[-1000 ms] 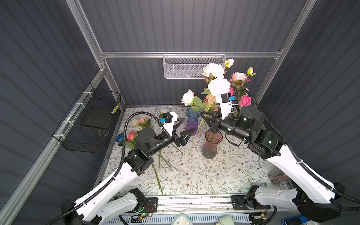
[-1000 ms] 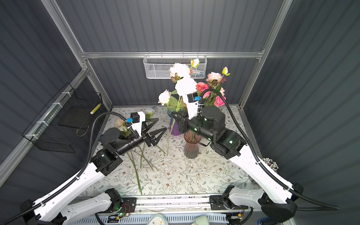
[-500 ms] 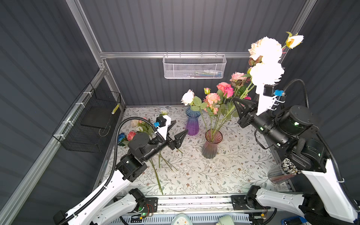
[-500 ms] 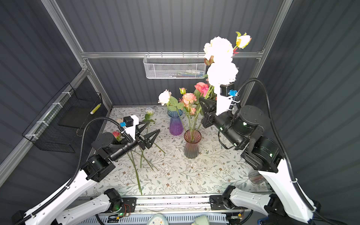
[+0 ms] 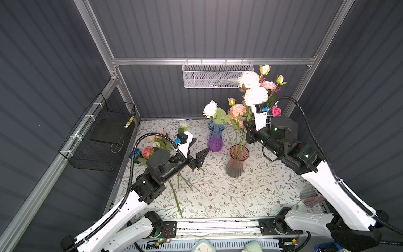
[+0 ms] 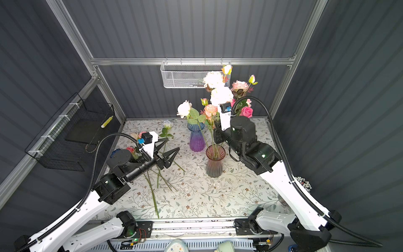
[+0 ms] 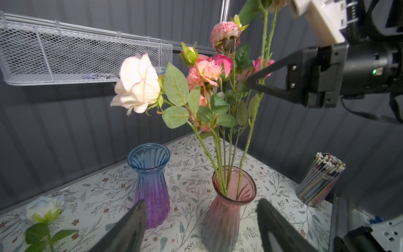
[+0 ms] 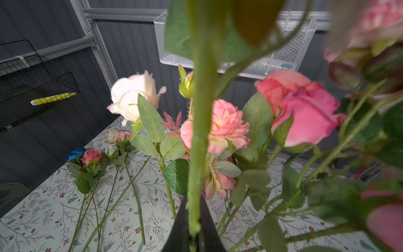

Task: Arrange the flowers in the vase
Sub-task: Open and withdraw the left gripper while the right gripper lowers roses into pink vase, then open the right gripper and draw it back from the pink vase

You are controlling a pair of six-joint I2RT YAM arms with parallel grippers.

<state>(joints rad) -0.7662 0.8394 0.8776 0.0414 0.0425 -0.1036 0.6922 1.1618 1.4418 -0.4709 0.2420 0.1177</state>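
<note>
Holding several roses [image 7: 205,72], the pink vase [image 7: 222,218] stands beside the blue vase [image 7: 151,185].

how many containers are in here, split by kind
glass vases: 2 (blue-purple vase, pink vase)
wire baskets: 2 (white mesh basket on the back wall, black wire basket on the side wall)
clear cup of sticks: 1
total: 5

The right end effector [image 7: 250,82] has swung the white-headed stem [image 8: 197,141] back down into the pink vase [image 5: 236,161].
</note>
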